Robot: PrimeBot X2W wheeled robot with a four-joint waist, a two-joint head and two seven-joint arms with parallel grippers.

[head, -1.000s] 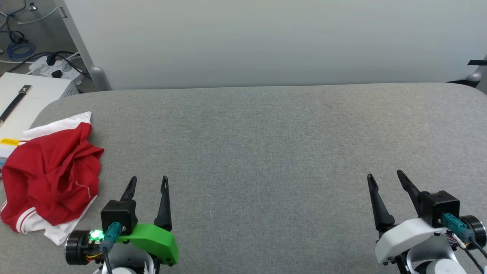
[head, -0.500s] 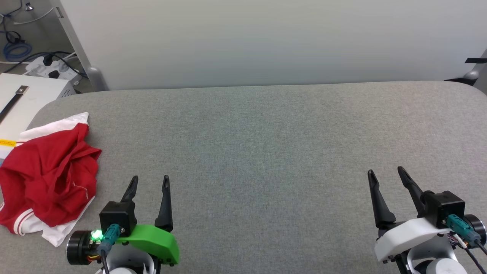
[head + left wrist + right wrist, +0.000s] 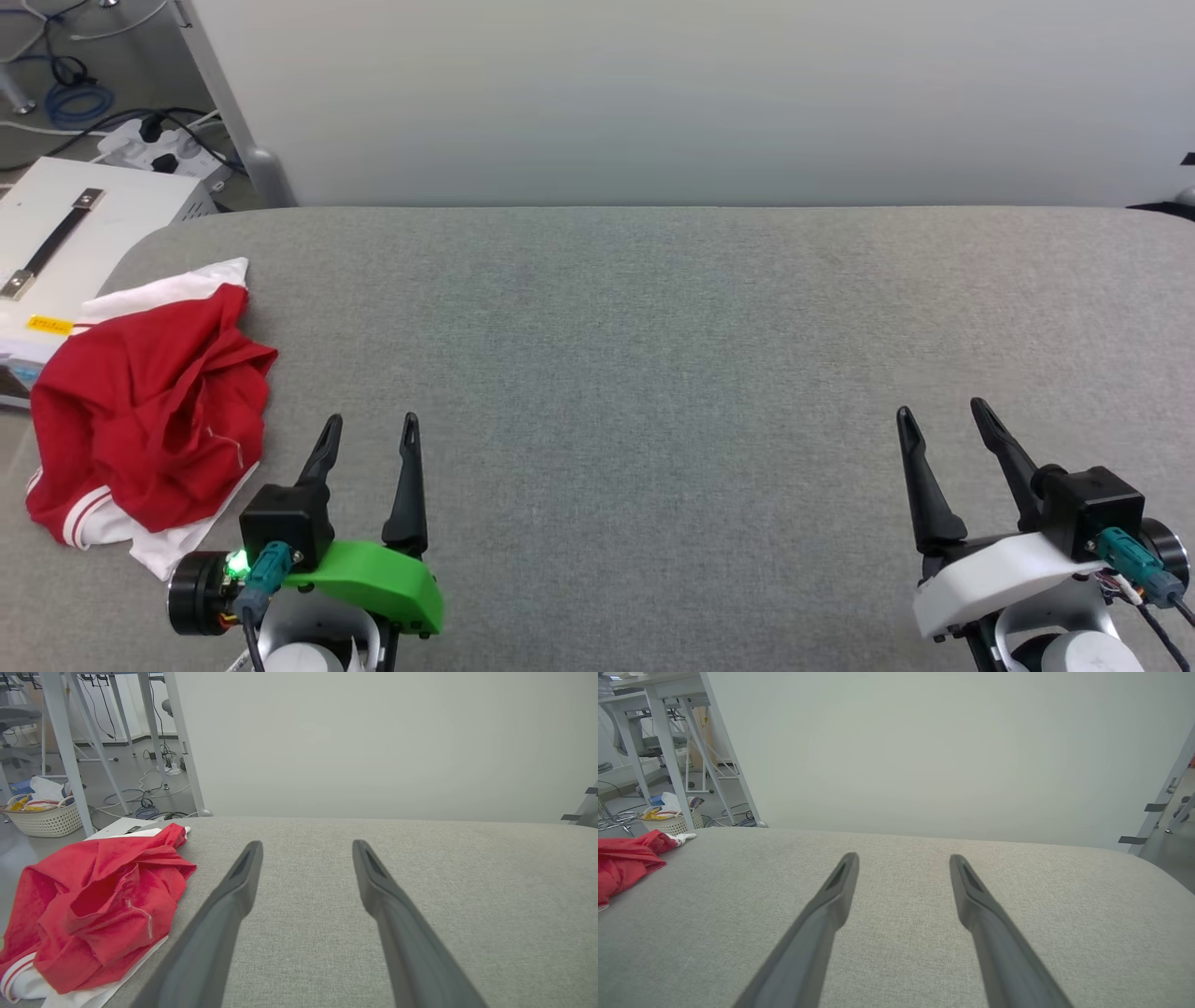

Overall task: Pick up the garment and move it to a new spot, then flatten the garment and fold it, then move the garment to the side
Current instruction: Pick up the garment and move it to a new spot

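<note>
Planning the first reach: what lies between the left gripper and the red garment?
Only a strip of grey fabric surface, seen in the head and left wrist views, separates the left gripper from the garment.

Bright, even, diffuse indoor light covers all three views; shading is soft and shows mainly in the folds of the garment (image 3: 149, 411). The head view is sharp. Both wrist views stretch and slant shapes toward their edges, and the fingers (image 3: 205, 952) blur near the lens.
</note>
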